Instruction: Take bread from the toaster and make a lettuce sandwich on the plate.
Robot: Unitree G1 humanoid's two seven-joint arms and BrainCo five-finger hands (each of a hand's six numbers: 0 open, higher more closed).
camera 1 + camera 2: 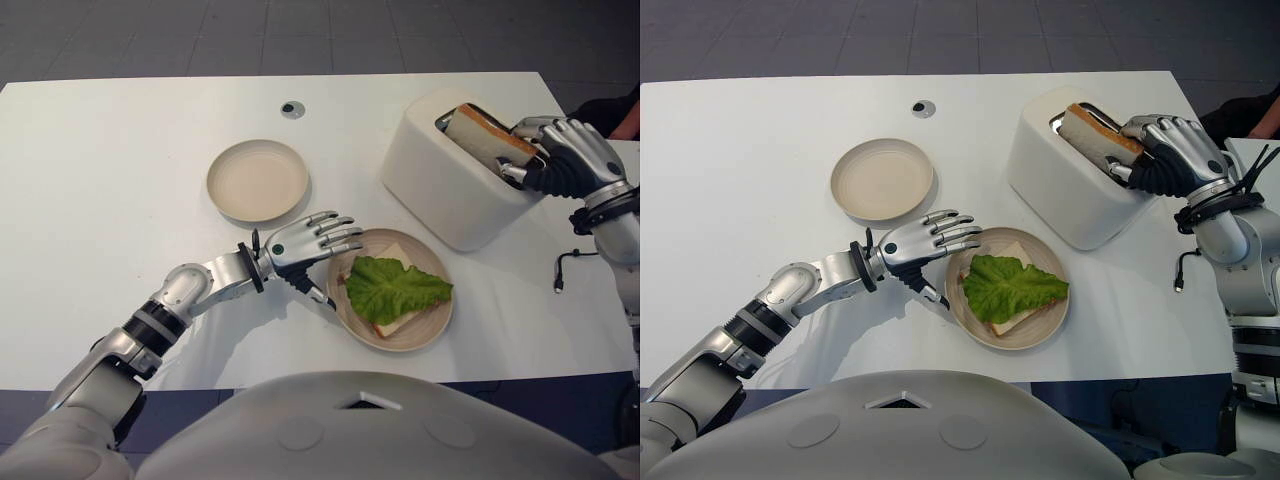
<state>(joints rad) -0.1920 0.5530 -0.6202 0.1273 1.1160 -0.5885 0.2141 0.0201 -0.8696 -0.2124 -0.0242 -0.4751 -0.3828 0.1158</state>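
The toaster stood on the far right part of the white counter, turned at an angle, its slot facing up. A piece of bread stuck out of the slot at a slant, its brown crust on top. The right robot hand was at the toaster's right end, fingers curled over the right end of the bread and the thumb below it, so it held the bread while the bread's lower part sat in the slot.

Near the toaster, toward the near middle of the counter, lay the plate. On it was a slice of bread with a leaf of lettuce spread across it, covering most of it; a pale corner of the slice showed at the far edge and a strip at the near edge.

The left robot hand hovered at the plate's left rim, fingers stretched out wide toward the right and holding nothing, the thumb pointing down beside the rim; whether it touched the rim could not be told.

An empty dish sat left of the toaster and farther than the plate. A small dark round spot marked the counter beyond it. A thin cable lay on the counter's right edge.
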